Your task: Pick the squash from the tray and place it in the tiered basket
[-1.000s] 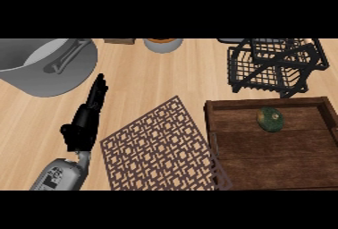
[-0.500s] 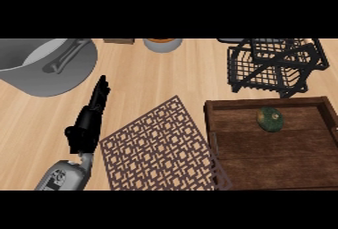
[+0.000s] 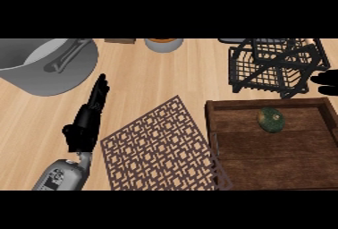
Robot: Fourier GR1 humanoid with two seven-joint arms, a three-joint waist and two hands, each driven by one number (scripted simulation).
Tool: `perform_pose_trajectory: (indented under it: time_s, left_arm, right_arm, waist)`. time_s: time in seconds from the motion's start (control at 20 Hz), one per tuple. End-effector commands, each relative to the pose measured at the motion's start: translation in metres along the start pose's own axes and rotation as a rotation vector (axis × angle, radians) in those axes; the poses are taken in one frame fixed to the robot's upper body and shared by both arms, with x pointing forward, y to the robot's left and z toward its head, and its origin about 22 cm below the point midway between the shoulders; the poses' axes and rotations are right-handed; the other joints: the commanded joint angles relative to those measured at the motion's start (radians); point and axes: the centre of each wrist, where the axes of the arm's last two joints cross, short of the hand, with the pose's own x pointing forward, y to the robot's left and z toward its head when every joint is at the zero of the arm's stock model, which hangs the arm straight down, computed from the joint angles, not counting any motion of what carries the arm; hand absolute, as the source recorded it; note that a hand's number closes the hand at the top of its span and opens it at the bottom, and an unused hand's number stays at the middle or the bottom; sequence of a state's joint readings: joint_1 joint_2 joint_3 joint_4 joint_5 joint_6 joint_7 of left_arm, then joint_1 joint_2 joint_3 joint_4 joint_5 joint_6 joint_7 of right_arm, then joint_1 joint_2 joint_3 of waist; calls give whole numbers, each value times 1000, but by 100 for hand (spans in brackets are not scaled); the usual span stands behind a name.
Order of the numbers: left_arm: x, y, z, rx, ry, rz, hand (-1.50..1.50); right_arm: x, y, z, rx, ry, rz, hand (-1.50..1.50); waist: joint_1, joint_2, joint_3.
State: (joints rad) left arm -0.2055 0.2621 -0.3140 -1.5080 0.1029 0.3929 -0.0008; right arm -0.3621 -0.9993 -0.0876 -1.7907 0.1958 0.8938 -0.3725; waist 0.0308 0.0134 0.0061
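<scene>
Unlabelled squash (image 3: 271,120) in tray (image 3: 264,165); left hand (image 3: 87,120) open

A kitchen: wooden counter (image 3: 171,76) bearing a grey pot (image 3: 46,65) and tiered basket (image 3: 274,67).

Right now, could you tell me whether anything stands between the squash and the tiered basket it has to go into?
Only the wooden tray's far wall lies between the squash and the tiered basket just beyond it; otherwise nothing visible blocks that short path.
</scene>
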Motion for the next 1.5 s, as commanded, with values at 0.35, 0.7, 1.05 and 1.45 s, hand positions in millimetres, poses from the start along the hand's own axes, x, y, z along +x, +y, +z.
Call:
perform_pose_trajectory:
  time_s: [0.35, 0.7, 1.05, 1.45]
  left_arm:
    - [-12, 13, -4, -8, 10, -11, 0]
    - [2, -6, -9, -10, 11, 3, 0]
    - [-1, -5, 10, 16, 28, 12, 0]
    - [8, 8, -1, 17, 12, -22, 0]
  right_arm:
    - [-61, 44, 12, 153, -84, 139, -150]
    - [-93, 61, 4, 149, -159, 231, -150]
    - [-102, 64, -29, 68, -168, 273, -150]
    - [-133, 73, -23, 64, -79, 234, -150]
  waist:
    - [-4, -2, -5]
    - [-7, -6, -5]
    - [-15, -11, -6]
    - [-17, -11, -6]
